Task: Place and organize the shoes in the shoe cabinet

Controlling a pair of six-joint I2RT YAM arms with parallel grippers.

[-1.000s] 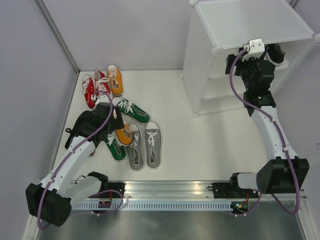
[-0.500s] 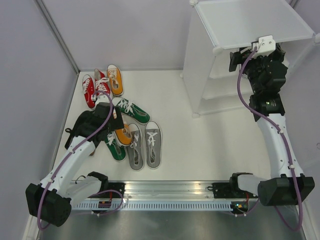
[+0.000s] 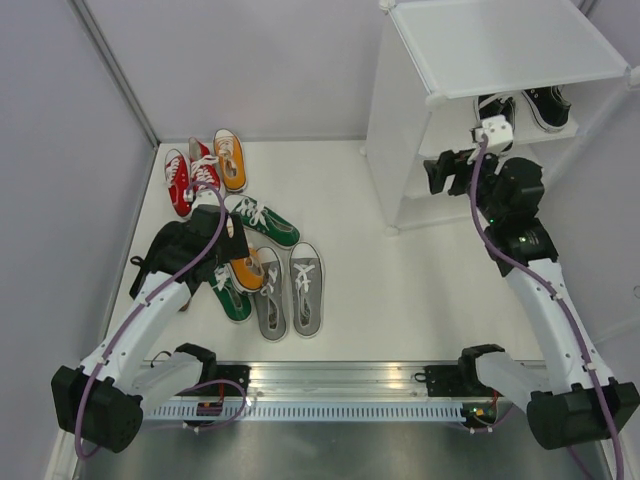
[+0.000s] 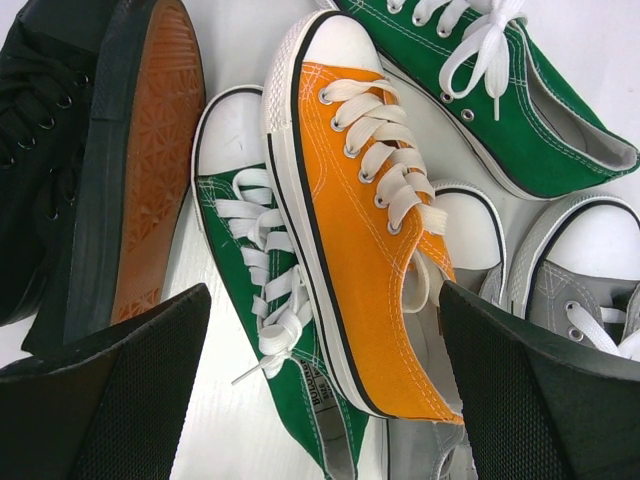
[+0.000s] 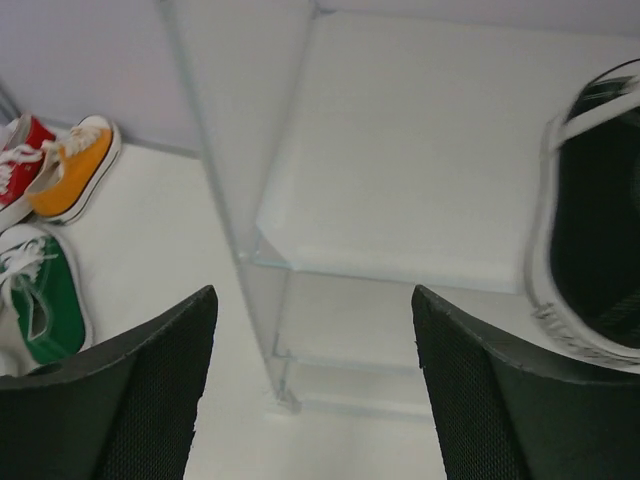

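The left tool (image 4: 322,320) is hanging spread over the orange canvas lace-up sneaker (image 4: 370,250), lying across a green canvas sneaker (image 4: 240,250) on the white surface (image 3: 400,280); light and soft-sided, it is likely needing a pinch across its firmer sole; the right tool (image 5: 312,300) is gaping empty by the white translucent plastic cabinet (image 5: 400,150).

White arm links (image 3: 545,290), black joint housings (image 3: 585,415), purple cables (image 3: 478,210) alongside; black mesh-textured jaws
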